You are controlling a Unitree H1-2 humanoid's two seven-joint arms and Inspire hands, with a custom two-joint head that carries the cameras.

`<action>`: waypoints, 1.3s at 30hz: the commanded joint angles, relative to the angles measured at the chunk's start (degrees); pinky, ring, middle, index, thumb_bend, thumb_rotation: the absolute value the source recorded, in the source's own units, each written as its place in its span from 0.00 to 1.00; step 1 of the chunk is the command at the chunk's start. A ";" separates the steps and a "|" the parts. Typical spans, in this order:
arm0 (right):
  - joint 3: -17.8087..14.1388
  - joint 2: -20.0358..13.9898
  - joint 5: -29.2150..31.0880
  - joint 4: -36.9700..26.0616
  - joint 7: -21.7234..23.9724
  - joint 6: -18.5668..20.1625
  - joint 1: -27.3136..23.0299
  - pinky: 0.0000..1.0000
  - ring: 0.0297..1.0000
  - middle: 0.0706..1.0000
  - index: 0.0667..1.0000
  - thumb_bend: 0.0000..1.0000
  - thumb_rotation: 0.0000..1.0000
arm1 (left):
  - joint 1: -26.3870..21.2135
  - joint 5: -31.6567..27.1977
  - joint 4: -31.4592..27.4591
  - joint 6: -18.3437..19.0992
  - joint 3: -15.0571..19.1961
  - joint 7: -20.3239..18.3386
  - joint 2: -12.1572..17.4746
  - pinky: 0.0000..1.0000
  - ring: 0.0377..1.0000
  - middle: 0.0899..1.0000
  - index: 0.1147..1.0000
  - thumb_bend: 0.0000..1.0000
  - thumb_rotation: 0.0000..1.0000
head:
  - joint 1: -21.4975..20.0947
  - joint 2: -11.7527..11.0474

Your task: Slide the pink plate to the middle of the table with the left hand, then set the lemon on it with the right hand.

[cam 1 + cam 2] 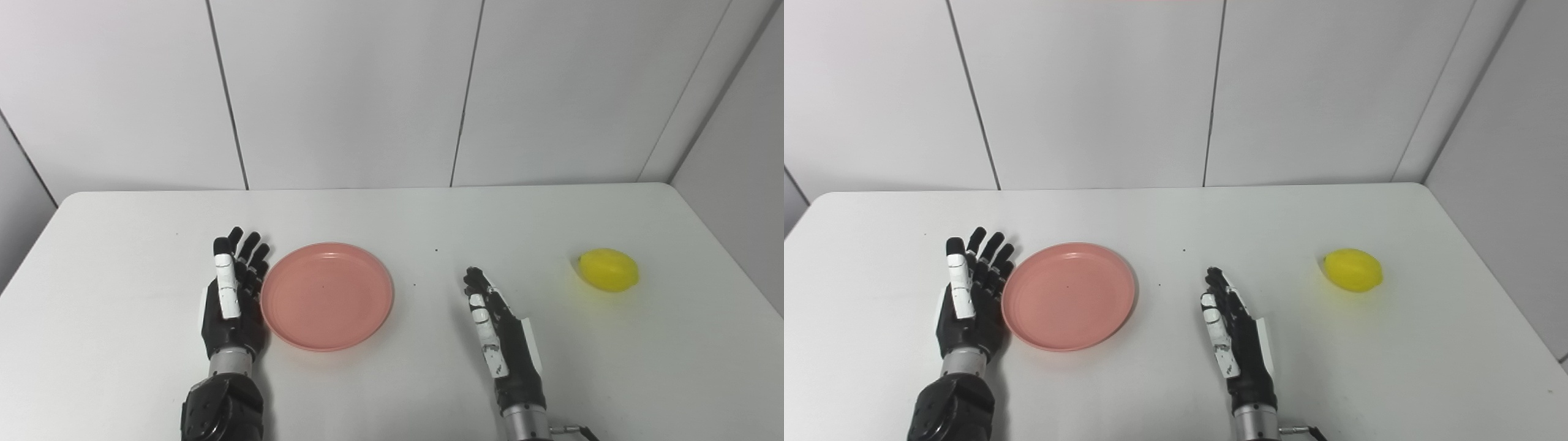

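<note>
A round pink plate [327, 296] lies flat on the white table [392, 220], a little left of the middle. My left hand [234, 299] stands open on edge right beside the plate's left rim, fingers stretched forward, its palm side close to or touching the rim. A yellow lemon [609, 269] rests far to the right, near the table's right edge. My right hand [499, 334] is open too, edge-on between plate and lemon, holding nothing and well short of the lemon.
White wall panels [343, 92] rise behind the table's far edge. The table's right edge runs close past the lemon. A few small dark specks [435, 250] dot the surface between the plate and my right hand.
</note>
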 commanded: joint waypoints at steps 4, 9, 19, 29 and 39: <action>-0.58 0.28 -5.13 -4.59 -2.71 0.42 -2.59 0.68 0.74 0.78 0.76 0.74 0.96 | 0.35 -1.11 1.42 0.70 0.92 -1.10 1.63 0.98 0.91 0.93 0.93 0.96 0.83 | -2.12 -0.49; -2.54 -1.07 -5.76 -7.07 -2.10 1.94 -4.57 0.65 0.73 0.77 0.77 0.75 0.97 | -0.38 -1.89 2.76 0.26 1.68 -1.78 2.25 0.98 0.93 0.95 0.94 0.97 0.83 | -2.92 -0.88; -4.50 -6.90 -10.66 -11.00 -1.59 2.22 -8.85 0.65 0.72 0.77 0.77 0.72 0.94 | -0.70 -2.43 3.17 0.49 2.21 -2.00 2.26 0.98 0.93 0.94 0.94 0.95 0.83 | -3.51 -1.04; -4.95 -14.56 -21.67 -9.93 -2.81 1.47 -13.77 0.67 0.74 0.77 0.77 0.81 0.92 | -1.04 -2.45 3.97 0.60 2.55 -1.90 2.39 0.98 0.93 0.97 0.95 0.96 0.83 | -4.19 -1.47; -4.63 -23.30 -31.90 -4.53 -4.53 2.25 -17.25 0.77 0.76 0.78 0.78 0.81 0.94 | -0.53 -2.26 2.70 1.41 2.23 -1.65 2.21 0.96 0.92 0.94 0.94 0.94 0.83 | -4.24 -1.52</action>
